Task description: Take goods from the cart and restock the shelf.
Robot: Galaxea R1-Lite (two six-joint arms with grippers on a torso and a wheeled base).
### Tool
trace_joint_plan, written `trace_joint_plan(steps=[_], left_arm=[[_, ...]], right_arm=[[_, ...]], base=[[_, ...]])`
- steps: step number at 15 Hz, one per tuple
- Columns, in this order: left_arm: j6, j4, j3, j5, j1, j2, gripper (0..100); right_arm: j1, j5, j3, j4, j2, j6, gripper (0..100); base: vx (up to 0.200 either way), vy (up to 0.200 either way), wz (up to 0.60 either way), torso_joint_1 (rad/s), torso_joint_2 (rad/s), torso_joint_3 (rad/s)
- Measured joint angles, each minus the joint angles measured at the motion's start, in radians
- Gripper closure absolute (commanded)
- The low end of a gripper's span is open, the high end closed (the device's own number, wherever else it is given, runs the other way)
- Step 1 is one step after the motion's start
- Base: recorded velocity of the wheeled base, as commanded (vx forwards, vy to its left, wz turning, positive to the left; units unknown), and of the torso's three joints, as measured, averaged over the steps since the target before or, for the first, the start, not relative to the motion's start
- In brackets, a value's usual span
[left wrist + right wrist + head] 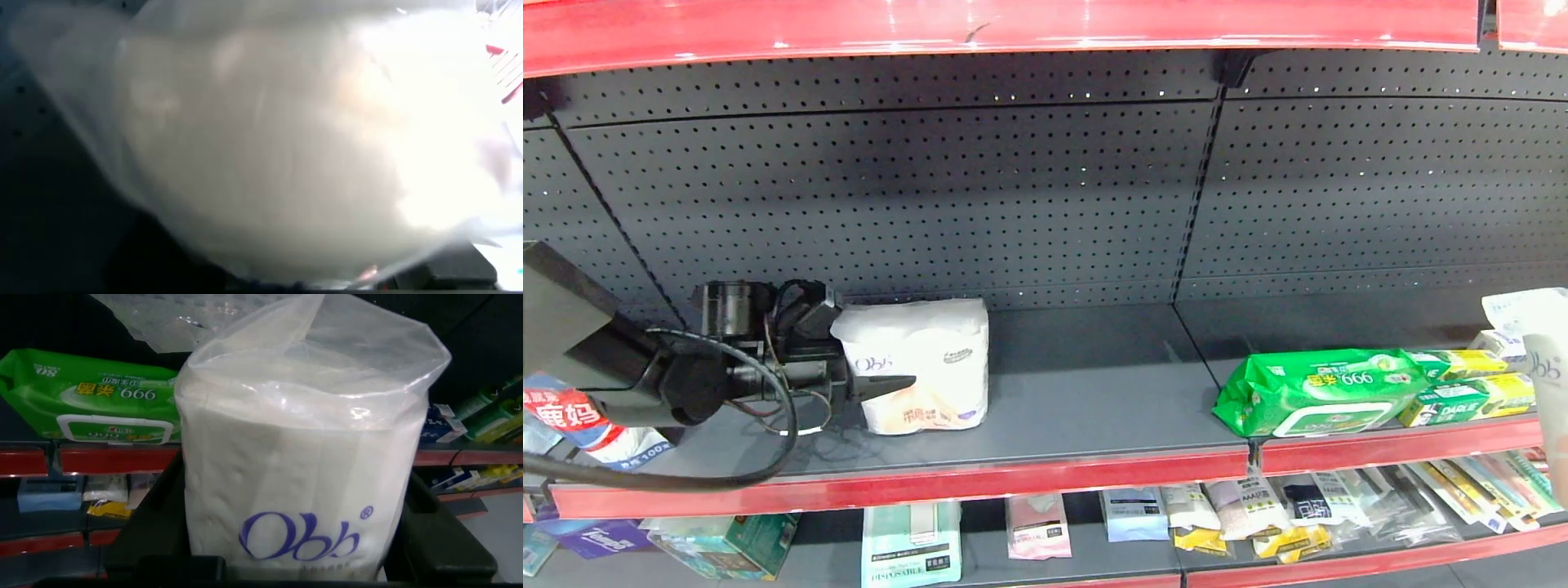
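Observation:
A white tissue pack [927, 367] in clear wrap stands on the grey shelf [1094, 384], left of its middle. My left gripper [870, 363] is at the pack's left side, one black finger [886, 385] across its front, shut on it. The left wrist view has this pack [270, 139] pressed right up to the camera. A second white tissue pack [298, 457] sits upright between my right gripper's [298, 539] black fingers, which are shut on it. That pack [1539, 343] hangs at the shelf's far right end, in front of it.
A green wet-wipe pack [1319, 392] and green-yellow toothpaste boxes [1470, 388] lie on the shelf's right section. Free shelf room lies between the left tissue pack and the wipes. The lower shelf [1094, 555] holds several small packets. A red shelf edge [1013, 33] runs overhead.

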Motion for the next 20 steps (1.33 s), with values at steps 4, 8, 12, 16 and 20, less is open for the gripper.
trace_joint_plan(steps=[4,8,12,16,20], left_arm=[[0.032,-0.091,0.124,-0.046,0.042,-0.039,100],[0.048,-0.153,0.190,-0.096,0.063,-0.043,100],[0.053,-0.188,0.201,-0.103,0.074,-0.013,100],[0.053,-0.202,0.214,-0.126,0.076,-0.003,100],[0.050,-0.198,0.247,-0.125,0.076,-0.019,100]], right_arm=[[0.002,0.001,-0.030,0.000,0.020,0.000,100],[0.002,0.001,-0.042,0.000,0.031,0.000,100],[0.004,0.001,-0.059,0.000,0.044,0.000,100],[0.004,0.000,-0.066,0.001,0.054,0.000,100],[0.004,-0.001,-0.075,0.000,0.064,0.000,100]], base=[[0.000,0.000,0.00,0.000,0.00,0.000],[0.000,0.000,0.00,0.000,0.00,0.000],[0.000,0.000,0.00,0.000,0.00,0.000],[0.000,0.000,0.00,0.000,0.00,0.000],[0.000,0.000,0.00,0.000,0.00,0.000]])
